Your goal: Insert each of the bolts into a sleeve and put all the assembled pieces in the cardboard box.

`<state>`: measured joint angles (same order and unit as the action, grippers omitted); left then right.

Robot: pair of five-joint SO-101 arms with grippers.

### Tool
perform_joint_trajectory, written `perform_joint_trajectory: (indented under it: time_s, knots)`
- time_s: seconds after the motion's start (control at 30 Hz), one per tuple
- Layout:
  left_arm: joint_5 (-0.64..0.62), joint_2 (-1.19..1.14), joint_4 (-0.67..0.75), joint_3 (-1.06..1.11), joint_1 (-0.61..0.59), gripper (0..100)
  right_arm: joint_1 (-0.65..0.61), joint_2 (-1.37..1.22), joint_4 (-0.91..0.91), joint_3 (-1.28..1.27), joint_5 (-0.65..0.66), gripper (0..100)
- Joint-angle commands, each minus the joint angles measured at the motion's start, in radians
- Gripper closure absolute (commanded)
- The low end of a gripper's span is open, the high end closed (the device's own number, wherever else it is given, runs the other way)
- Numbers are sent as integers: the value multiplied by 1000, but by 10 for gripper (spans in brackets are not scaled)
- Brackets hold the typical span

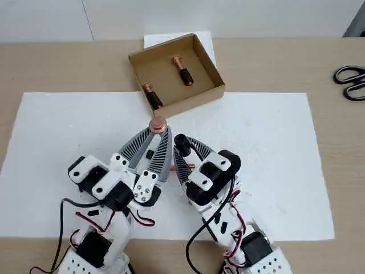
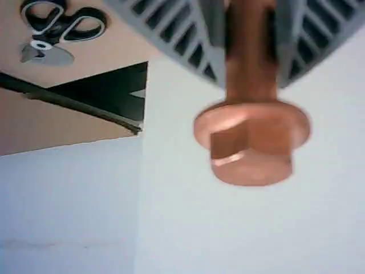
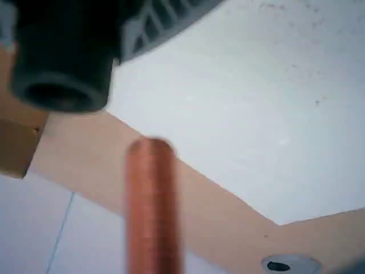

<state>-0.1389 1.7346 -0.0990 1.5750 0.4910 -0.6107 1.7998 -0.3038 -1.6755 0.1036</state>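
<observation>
Left gripper [image 1: 158, 132]: clamped on the bolt [image 2: 251, 142] by its shank. The hex flange head sticks out past the fingertips, above the white sheet [image 1: 274, 148].
Right gripper [image 1: 183, 152]: closed around the sleeve [image 3: 63, 63], just beside the bolt. The open bore faces outward.
Copper shank [image 3: 151, 205]: in the right wrist view, near the sleeve. I cannot tell if it is the same bolt.
Bolt handling: I judge it metal, rigid and smooth, so it may slip or rotate in the fingers. I would hold the shank close under the flange and keep the threaded end free.
Sleeve handling: black, light, probably plastic or rubber. I would grip the outer wall mid-length and gently, so the bore is not pinched.
Box [image 1: 210, 61]: beyond the grippers, holding two assembled pieces [image 1: 183, 71], [image 1: 153, 97], well apart.
Scissors [image 1: 351, 83]: on the table, right of the white sheet.
Writing: none readable.
</observation>
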Motion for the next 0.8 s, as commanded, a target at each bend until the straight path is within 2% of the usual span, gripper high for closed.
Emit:
perform_joint_trajectory:
  time_s: [0.0,0.23,0.43,0.57,0.77]
  knots:
    - [17,11,31,-56,-6,994,-27,15,-4,0,-9,994]
    - [8,12,87,-58,0,994,-74,15,-4,-3,-6,994]
    - [3,12,49,-53,2,994,-76,15,5,3,-6,994]
    - [-68,12,31,-51,-3,994,-77,15,5,3,-6,994]
    - [-75,12,8,-51,-2,994,-77,15,5,35,-6,994]
